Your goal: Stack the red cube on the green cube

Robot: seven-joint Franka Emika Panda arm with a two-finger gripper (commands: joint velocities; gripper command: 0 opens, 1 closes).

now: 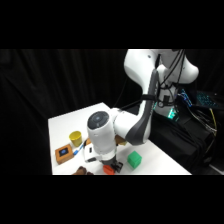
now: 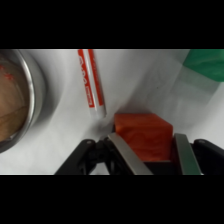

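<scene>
Reaching down over the near edge of the white tabletop (image 1: pixel 62 125), the white arm's two-finger gripper (image 2: pixel 150 150) with its metal fingers (image 2: pixel 125 152) narrowed around the small plain orange-red cube (image 2: pixel 145 134), one finger along each side of the block. In the side view, only a sliver of that red cube (image 1: pixel 108 170) showing beneath the gripper (image 1: pixel 111 167), at the tabletop's near edge. Small bright green cube (image 1: pixel 134 160) just beside it, toward the right edge, apart from it; in the wrist view, only a corner of the green cube (image 2: pixel 206 62) at the upper right. Lying near the red cube, a thin red-and-white tube (image 2: pixel 91 82). Beyond that, the rim of a round metal bowl (image 2: pixel 35 100). Toward the left edge of the tabletop, a small yellow cup (image 1: pixel 75 137) and a flat orange-brown block with a blue mark (image 1: pixel 64 153).
</scene>
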